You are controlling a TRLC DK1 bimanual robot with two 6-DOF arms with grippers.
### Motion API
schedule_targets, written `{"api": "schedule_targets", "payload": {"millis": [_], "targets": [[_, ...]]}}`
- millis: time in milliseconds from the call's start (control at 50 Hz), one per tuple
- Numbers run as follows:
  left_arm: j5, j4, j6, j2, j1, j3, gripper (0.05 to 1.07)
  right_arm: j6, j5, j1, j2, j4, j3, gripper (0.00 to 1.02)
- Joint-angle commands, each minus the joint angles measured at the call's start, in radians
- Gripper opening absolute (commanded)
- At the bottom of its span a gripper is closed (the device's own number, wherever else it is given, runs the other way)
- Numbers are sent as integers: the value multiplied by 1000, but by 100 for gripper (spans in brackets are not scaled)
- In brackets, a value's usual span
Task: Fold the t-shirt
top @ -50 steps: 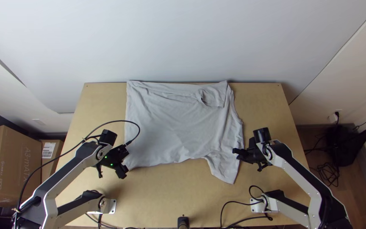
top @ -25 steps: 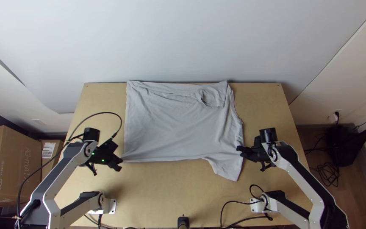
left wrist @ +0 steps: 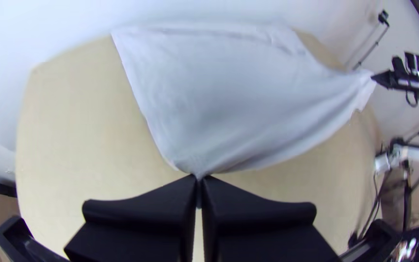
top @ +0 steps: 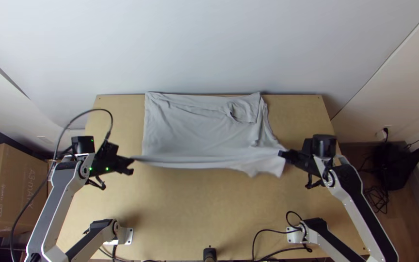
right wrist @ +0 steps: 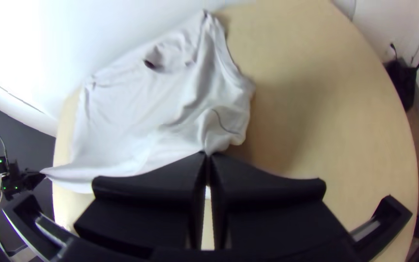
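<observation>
A light grey t-shirt (top: 197, 131) lies mostly spread at the table's far side, its near edge raised and drawn taut between both grippers. In the top view my left gripper (top: 131, 165) is at the shirt's near left corner and my right gripper (top: 282, 154) at its near right part. The left wrist view has the left gripper (left wrist: 200, 178) shut on a gathered corner of the shirt (left wrist: 229, 97). Seen from the right wrist, the right gripper (right wrist: 207, 155) is shut on bunched cloth near the sleeve of the shirt (right wrist: 122, 111).
The wooden table (top: 195, 208) has bare wood in front of the shirt and along both sides. A small black device (top: 210, 254) stands at the near edge, with cables beside the right base. Cardboard boxes (top: 13, 189) are off the table's left side.
The left gripper has moved left and up the picture, the right one right and up. The shirt's near edge has risen with them and stretched straight, and the sleeve hanging toward the near side has drawn back.
</observation>
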Motion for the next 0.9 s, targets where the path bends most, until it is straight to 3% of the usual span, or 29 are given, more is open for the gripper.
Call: {"api": "schedule_targets", "payload": {"millis": [0, 200, 400, 680, 880], "targets": [[-52, 62, -211, -17, -34, 106, 8, 14, 27, 7, -4, 53, 93, 2], [-240, 224, -394, -8, -52, 263, 8, -129, 29, 0, 85, 182, 242, 2], [-391, 388, -415, 65, -49, 430, 8, -198, 30, -37, 255, 277, 486, 2], [-475, 422, -415, 223, -64, 761, 8, -212, 50, -37, 520, 282, 943, 2], [-504, 414, -417, 208, -61, 941, 8, -209, 90, -20, 516, 279, 1175, 2]]}}
